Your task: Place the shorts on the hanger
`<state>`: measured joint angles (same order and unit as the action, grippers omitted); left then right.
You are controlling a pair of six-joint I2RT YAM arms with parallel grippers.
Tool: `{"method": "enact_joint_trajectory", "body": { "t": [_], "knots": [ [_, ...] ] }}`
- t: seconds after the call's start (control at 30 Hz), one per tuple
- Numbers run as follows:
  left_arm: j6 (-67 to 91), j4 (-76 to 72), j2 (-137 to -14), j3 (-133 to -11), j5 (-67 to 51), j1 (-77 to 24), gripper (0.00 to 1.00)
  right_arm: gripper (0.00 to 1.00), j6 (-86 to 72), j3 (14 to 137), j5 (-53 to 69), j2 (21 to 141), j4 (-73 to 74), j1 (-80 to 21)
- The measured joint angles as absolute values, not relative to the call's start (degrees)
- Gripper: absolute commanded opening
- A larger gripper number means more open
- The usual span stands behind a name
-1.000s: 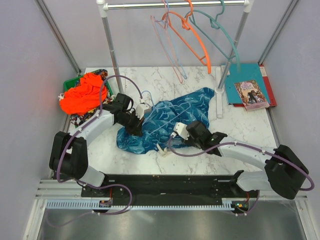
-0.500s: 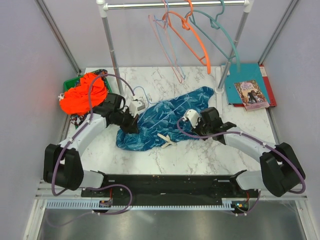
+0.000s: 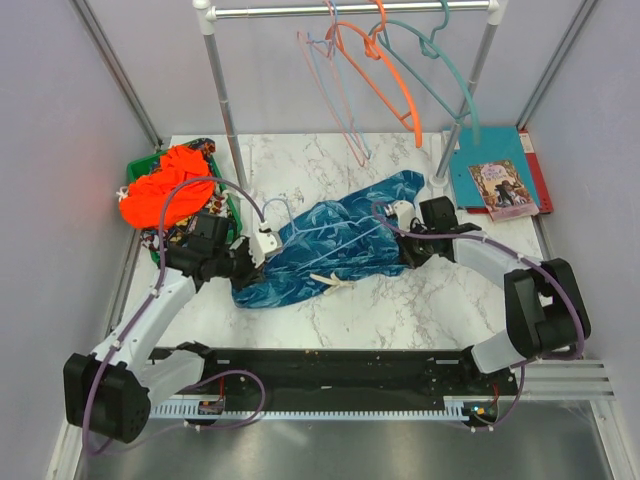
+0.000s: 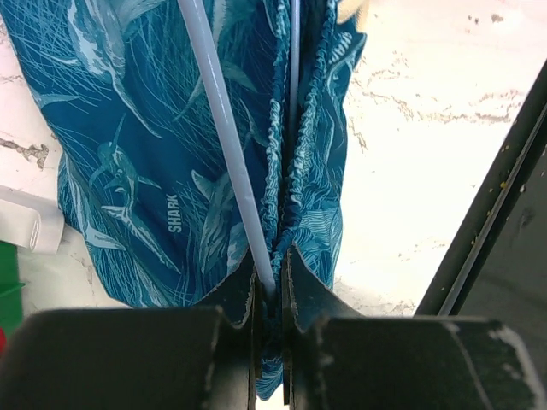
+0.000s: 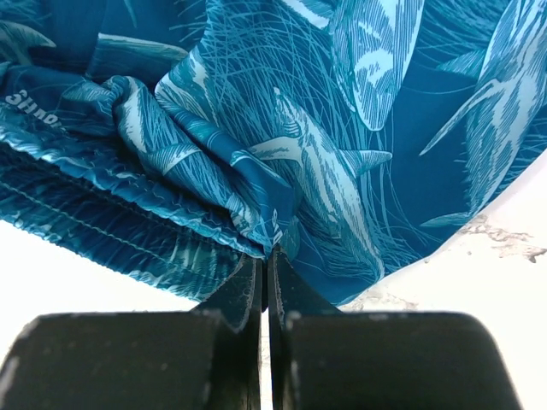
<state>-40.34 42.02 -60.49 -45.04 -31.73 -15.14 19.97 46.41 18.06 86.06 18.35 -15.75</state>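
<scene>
- White-veined marble tabletop is filling the middle of the overhead frame, with grey walls rising on both sides.
- Across the centre of that frame the shorts are lying stretched out in a band, running from lower left up toward upper right.
- Mostly on top of the shorts the hanger is lying, its left end held up. Its pale bar is crossing the fabric and its hook is poking out at the band's upper left.
- At the band's left end the left gripper is clamping down. In the left wrist view its jaws are closing on the hanger bar, with the gathered waistband of the shorts bunching right beside the bar.
- At the band's right end the right gripper is pinching fabric. In the right wrist view its jaws are squeezing shut on a fold of the shorts.
- Just below the band, a white drawstring is trailing onto the marble.
- At the left edge an orange garment is heaping over a green bin.
- Along the top a clothes rail is carrying an orange hanger and a teal hanger.
- At upper right a book is resting on a blue folder.
</scene>
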Motion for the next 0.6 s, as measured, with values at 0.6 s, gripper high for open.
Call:
{"method": "enact_joint_trajectory", "body": {
  "t": [0.6],
  "knots": [
    [-58.08, 44.97, -61.54, -47.13, -25.23, -18.41, 0.02, 0.00, 21.37, 51.66, 25.26, 80.38, 29.30, -10.81]
  ]
}}
